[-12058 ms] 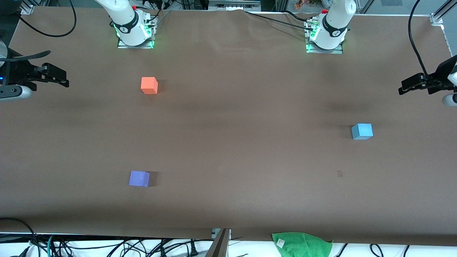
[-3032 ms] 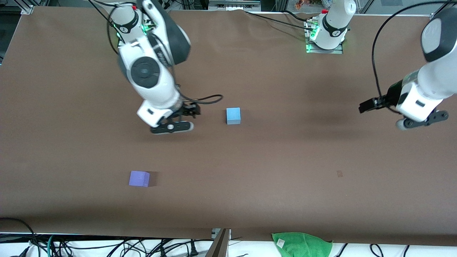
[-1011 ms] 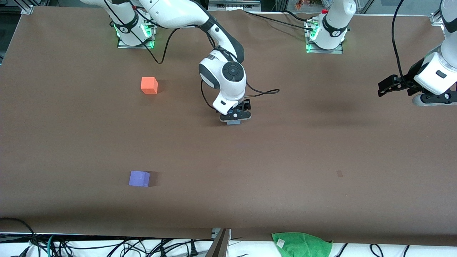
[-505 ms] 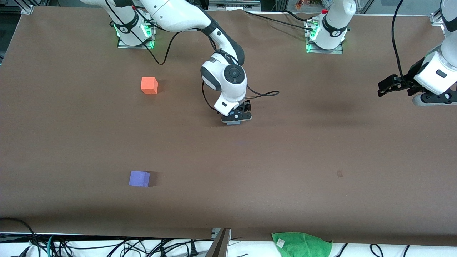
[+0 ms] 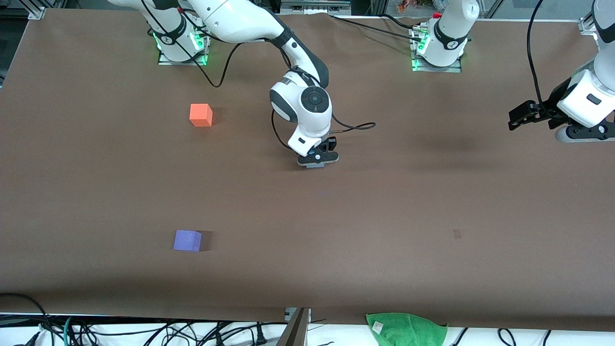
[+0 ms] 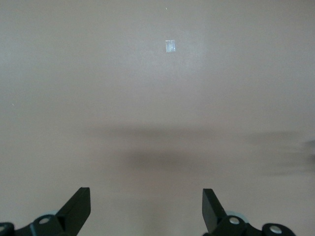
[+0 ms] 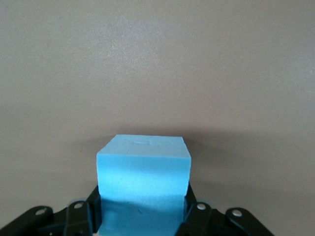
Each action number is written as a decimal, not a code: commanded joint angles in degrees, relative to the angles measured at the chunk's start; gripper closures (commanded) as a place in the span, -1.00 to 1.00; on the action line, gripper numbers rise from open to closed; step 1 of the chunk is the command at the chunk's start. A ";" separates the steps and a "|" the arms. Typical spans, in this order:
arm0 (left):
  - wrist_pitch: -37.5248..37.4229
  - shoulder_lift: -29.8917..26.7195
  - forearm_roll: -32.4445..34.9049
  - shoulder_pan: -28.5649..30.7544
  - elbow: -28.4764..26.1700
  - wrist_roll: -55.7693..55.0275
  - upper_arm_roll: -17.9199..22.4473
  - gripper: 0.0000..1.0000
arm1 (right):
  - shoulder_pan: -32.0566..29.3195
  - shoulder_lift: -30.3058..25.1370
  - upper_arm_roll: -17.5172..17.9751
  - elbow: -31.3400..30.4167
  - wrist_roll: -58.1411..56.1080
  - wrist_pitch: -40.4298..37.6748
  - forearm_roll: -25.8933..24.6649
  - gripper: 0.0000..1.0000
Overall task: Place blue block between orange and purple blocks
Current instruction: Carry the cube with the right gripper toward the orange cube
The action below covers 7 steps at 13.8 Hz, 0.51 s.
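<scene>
Brown table (image 5: 384, 216): your right gripper (image 5: 316, 161) is clamped on the blue block (image 7: 143, 174) at mid-table, well apart from the orange block (image 5: 201, 115) and purple block (image 5: 187, 240). Your left gripper (image 6: 145, 209) waits with jaws spread wide. Lift before travelling, or the foam may drag and twist.

Brown table (image 5: 384, 216) carries orange block (image 5: 200, 115), purple block (image 5: 187, 240), seemingly blue block (image 7: 143, 183).

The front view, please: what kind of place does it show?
Probably a robotics lab bench: two arms bolted to a brown-covered table, loose cables along its edge, and plain cubes, with the right gripper shut on the blue block.
</scene>
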 commanded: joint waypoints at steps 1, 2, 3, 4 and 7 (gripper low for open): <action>-1.18 0.76 0.51 0.16 1.83 1.17 0.03 -1.00 | -0.11 -0.36 -0.69 0.57 -0.28 0.04 -0.85 0.22; -1.18 0.76 0.51 0.16 1.83 1.17 0.03 -1.00 | -0.46 -0.98 -0.78 0.57 -0.38 -0.14 -0.85 0.22; -1.18 0.68 0.51 0.25 1.83 1.17 0.03 -1.00 | -0.90 -2.29 -0.87 0.57 -0.38 -0.92 -0.76 0.22; -1.18 0.68 0.51 0.25 1.83 1.17 0.12 -1.00 | -1.52 -3.78 -1.92 0.57 -0.64 -2.76 -0.76 0.22; -1.18 0.68 0.51 0.33 1.83 1.17 0.12 -1.00 | -4.15 -8.44 -3.33 0.22 -4.31 -10.74 -0.07 0.22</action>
